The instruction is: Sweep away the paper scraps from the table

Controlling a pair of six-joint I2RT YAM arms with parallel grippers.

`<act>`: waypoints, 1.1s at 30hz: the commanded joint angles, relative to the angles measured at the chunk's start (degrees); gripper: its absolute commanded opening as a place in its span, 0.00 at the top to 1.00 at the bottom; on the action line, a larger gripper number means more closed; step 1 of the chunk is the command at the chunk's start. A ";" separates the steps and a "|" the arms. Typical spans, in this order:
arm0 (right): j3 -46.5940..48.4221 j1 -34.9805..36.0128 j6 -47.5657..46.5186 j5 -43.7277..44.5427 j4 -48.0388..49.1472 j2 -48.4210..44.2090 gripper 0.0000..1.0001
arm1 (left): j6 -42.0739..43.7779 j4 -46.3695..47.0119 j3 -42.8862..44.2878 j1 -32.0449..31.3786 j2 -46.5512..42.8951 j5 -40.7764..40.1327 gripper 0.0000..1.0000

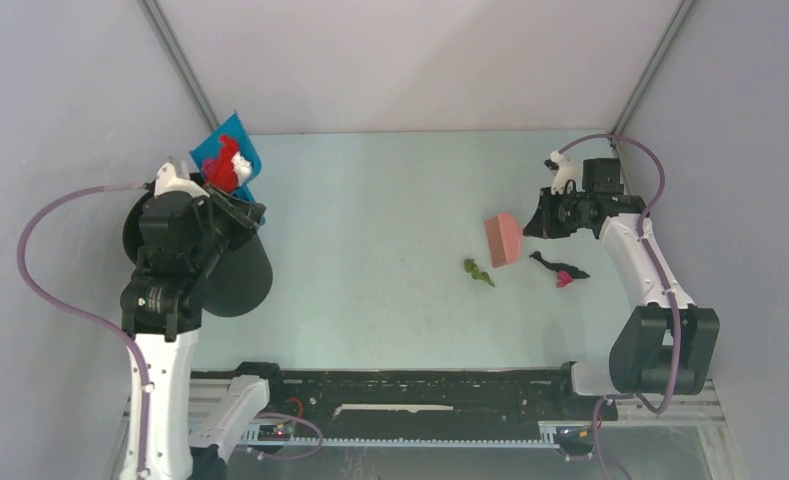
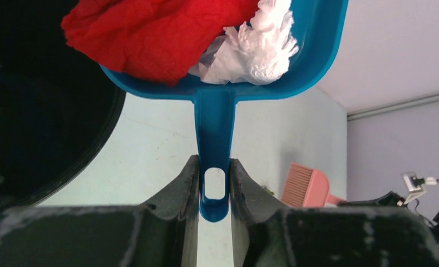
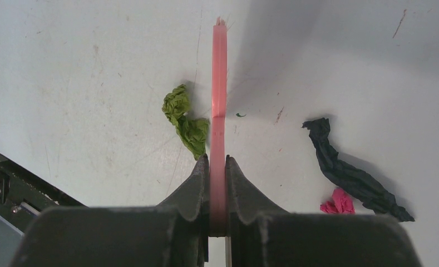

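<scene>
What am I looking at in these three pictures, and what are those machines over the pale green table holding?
Those are two robot arms, the left arm and the right arm, each ending in a two-finger gripper. The wide picture comes from a camera above and behind them. The other two come from a camera on each wrist, looking past its own fingers. The left gripper is shut on the handle of a blue plastic dustpan, which holds a red crumpled paper scrap and a white paper scrap. The right gripper is shut on a pink brush. On the pale mint-green table lie a green paper scrap, a long black scrap and a small magenta scrap.
</scene>
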 commanded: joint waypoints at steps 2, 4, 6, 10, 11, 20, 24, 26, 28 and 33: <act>0.13 -0.20 -0.98 -0.93 0.82 -0.41 1.00 | -12.46 9.85 -8.95 10.32 -4.33 13.69 1.00; 0.12 -0.35 -1.00 -1.03 0.77 -0.51 1.00 | -15.54 11.68 -11.10 12.01 -5.64 14.78 1.00; 0.12 -0.50 -0.96 -1.30 0.56 -0.51 1.00 | -19.27 14.32 -13.80 14.32 -7.70 15.81 1.00; -0.09 -0.85 -0.76 -1.92 0.58 -0.38 1.00 | -25.33 19.36 -17.72 17.16 -10.62 15.81 1.00; -0.21 -0.94 -0.77 -1.97 0.68 -0.34 1.00 | -26.54 20.71 -18.43 17.79 -11.35 15.65 1.00; -0.24 -1.39 -0.44 -3.56 0.26 0.97 1.00 | -43.46 33.09 -24.05 25.45 -11.33 22.27 1.00; -0.27 -1.48 -0.43 -3.67 0.16 1.15 1.00 | -64.65 58.38 -40.35 27.24 -12.09 28.75 1.00; -0.27 -1.61 -0.42 -3.75 0.21 1.16 1.00 | -74.00 72.35 -46.91 27.25 -12.37 28.79 1.00; -0.28 -1.74 -0.45 -3.69 0.15 1.32 1.00 | -76.52 77.08 -48.24 27.25 -12.91 27.97 1.00; -0.26 -1.82 -0.43 -3.40 0.11 1.73 1.00 | -71.11 73.35 -43.51 27.25 -13.04 28.72 1.00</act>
